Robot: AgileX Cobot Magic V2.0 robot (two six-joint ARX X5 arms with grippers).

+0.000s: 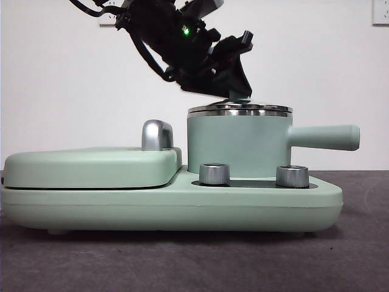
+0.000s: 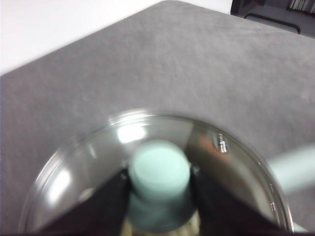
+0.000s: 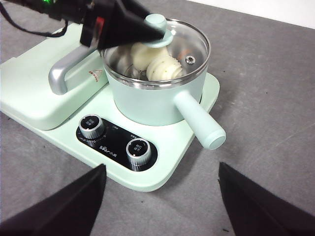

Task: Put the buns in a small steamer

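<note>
The small steamer [image 1: 237, 146] stands on the right half of the mint-green base, its long handle [image 1: 325, 137] pointing right. Its glass lid [image 1: 240, 111] lies on the steel rim. My left gripper [image 1: 238, 94] comes down from the upper left and is opening around the lid's green knob [image 2: 160, 169], one black jaw on each side. Through the glass in the right wrist view, both buns lie inside the steamer [image 3: 157, 98]: the smooth bun [image 3: 139, 54] and the ridged bun [image 3: 162, 69]. My right gripper [image 3: 160, 196] hangs open above the table in front of the appliance, holding nothing.
A flat mint-green lidded griddle [image 1: 91, 167] with a steel handle [image 1: 157, 135] fills the left half of the base. Two steel dials [image 1: 214, 174] [image 1: 292, 176] sit on the front panel. Grey table cloth [image 3: 266, 88] surrounds the appliance.
</note>
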